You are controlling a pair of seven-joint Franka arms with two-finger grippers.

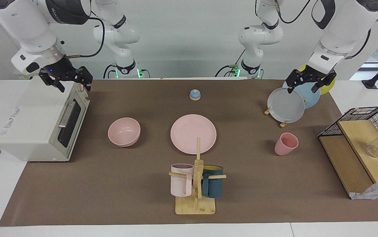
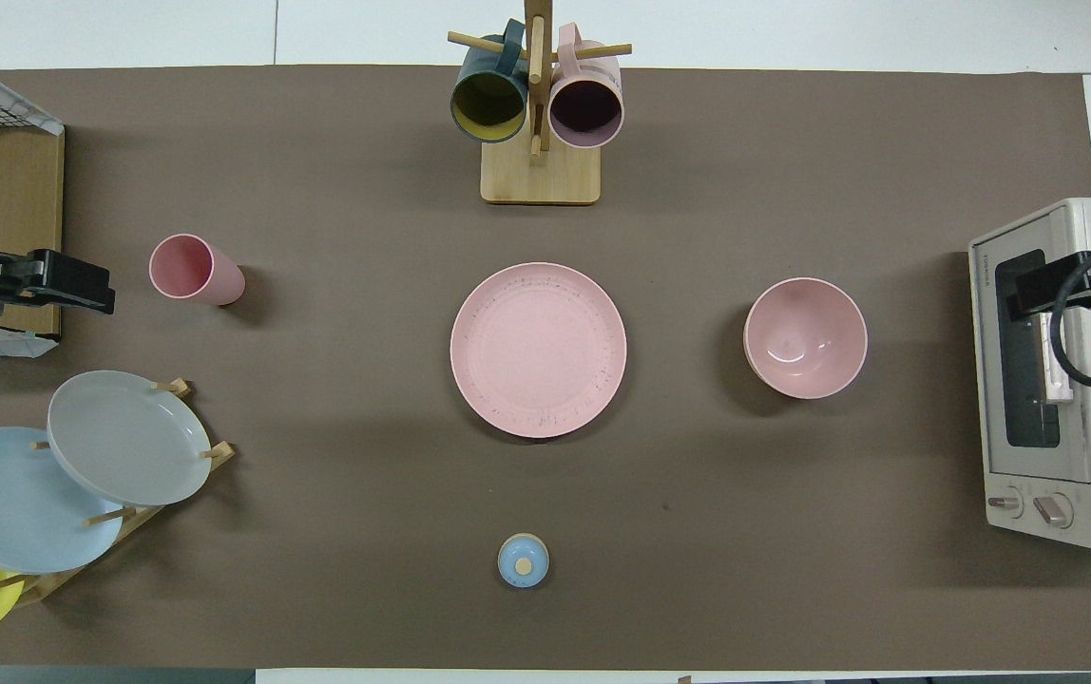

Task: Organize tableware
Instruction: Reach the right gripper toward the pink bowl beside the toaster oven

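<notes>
Tableware lies unsorted across my facing view, so I judge the task is at its very first step, with nothing gathered or stacked yet.

At the upper left of that frame my right gripper (image 1: 71,82) hangs over the toaster oven (image 1: 37,121), holding nothing; its jaws look spread. Lower and to the right, the pink bowl (image 1: 124,131) sits upright on the brown tabletop (image 1: 110,191), well apart from the oven. At frame centre lies the pink plate (image 1: 193,133), flat and bare, with the small blue bell (image 1: 195,94) above it and the mug tree (image 1: 196,184), carrying a pale pink and a dark teal mug, below it. Right of centre the pink cup (image 1: 286,144) stands alone, mouth tipped toward the camera, just below the plate rack (image 1: 286,105) of grey, blue and yellow plates. My left gripper (image 1: 302,86) hovers over that rack at the upper right, empty; its jaws stand open.

Next move, as I read it: bring the right arm down onto the bowl's rim and carry it to the plate, keeping clear of the oven door.
</notes>
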